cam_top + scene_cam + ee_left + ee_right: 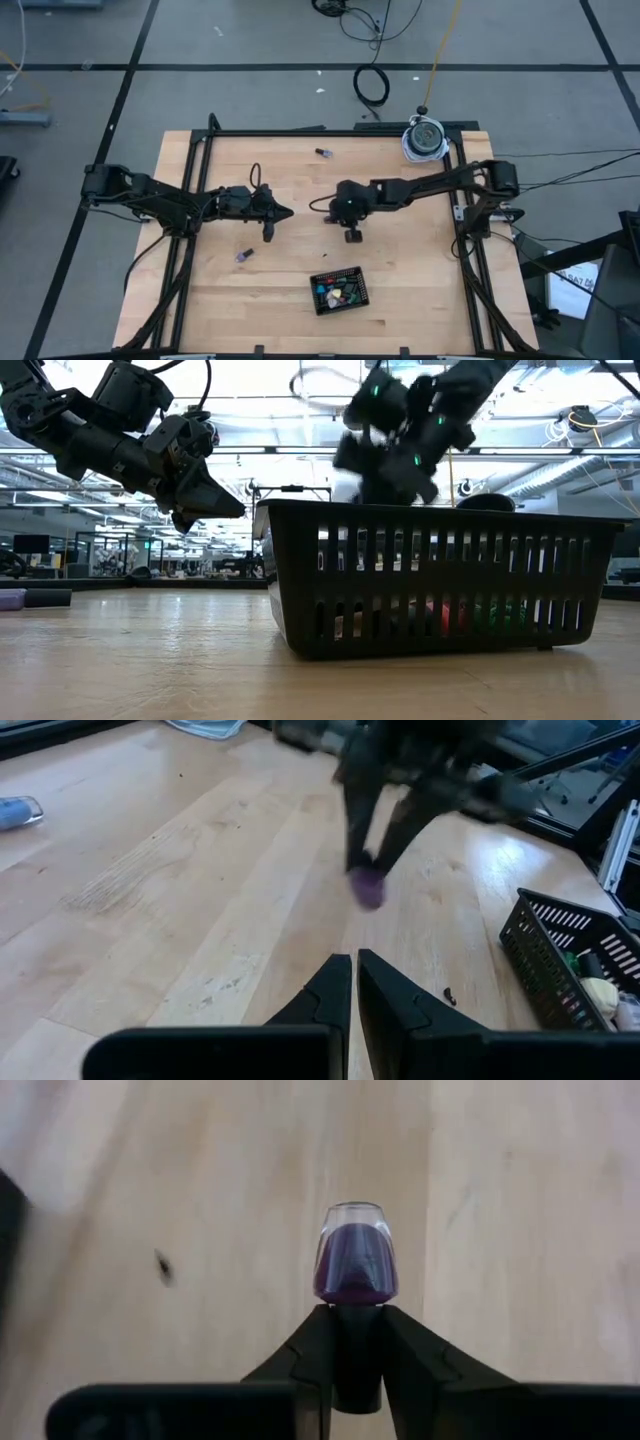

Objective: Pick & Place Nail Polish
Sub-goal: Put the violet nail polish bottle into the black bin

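Purple nail polish bottle [356, 1260] sits clamped by its dark cap between the fingers of the right gripper [356, 1342], its glass body jutting out past the fingertips over bare wood. In the high view we find that right gripper [353, 234] near the centre of the frame, above the wooden table [420, 270], with open boards all around it. The left wrist view shows the same small purple bottle [368, 888] hanging at the tip of the right gripper [372, 855] in the upper middle of the picture.

The left gripper [270, 232] hangs just left of centre in the high view, well apart from the right one, and in its wrist view we see its two fingers [330, 990] drawn together with only a thin slit between them and nothing held.

The black basket [340, 290] lies at lower centre of the high view, below the right gripper, with coloured bottles inside and clear wood between it and the table's near edge. Two more bottles lie loose: one [244, 256] at lower left of centre, below the left gripper, and one [323, 152] near the table's far edge at upper centre. A white roll [425, 138] rests at the upper right corner of the table.
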You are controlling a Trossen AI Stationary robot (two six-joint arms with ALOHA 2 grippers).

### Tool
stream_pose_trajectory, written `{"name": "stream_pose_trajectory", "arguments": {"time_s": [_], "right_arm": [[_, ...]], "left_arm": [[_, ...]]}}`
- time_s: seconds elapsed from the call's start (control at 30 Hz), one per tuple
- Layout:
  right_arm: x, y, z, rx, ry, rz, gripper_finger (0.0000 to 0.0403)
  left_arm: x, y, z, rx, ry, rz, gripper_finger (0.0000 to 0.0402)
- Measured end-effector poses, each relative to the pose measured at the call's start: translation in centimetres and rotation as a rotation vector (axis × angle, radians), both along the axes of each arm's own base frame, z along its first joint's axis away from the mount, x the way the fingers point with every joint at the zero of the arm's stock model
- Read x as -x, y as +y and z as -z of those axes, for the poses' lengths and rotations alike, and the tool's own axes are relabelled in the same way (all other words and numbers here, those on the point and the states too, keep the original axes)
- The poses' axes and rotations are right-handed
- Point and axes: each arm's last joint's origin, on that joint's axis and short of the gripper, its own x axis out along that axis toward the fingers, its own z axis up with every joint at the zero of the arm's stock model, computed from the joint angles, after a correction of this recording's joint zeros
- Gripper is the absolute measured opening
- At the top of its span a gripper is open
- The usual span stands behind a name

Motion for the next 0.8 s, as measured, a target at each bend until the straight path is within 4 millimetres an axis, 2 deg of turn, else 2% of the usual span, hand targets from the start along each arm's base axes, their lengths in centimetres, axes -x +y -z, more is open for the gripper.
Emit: {"name": "stream_pose_trajectory", "arguments": {"time_s": [0.13,0.3,0.53,0.8], "right_arm": [[0.3,1.6,-2.5,-0.028,-0.096,-0.028,0.0047],[0.0,4.7,-5.7,-0.126,-0.334,-0.152,0.0047],[1.0,9.6,-6.2,-0.292,-0.635,-0.317,0.0047],[4.1,14.3,-7.6,-0.505,-0.962,-0.548,0.0047]], "left_arm": [[0.0,0.0,-0.1,-0.002,-0.009,0.0,0.0019],[0.0,0.0,-0.1,-0.003,-0.009,-0.001,0.0019],[0.0,0.0,-0.1,-0.003,-0.009,-0.001,0.0019],[0.0,0.0,-0.1,-0.004,-0.01,-0.001,0.0019]]}}
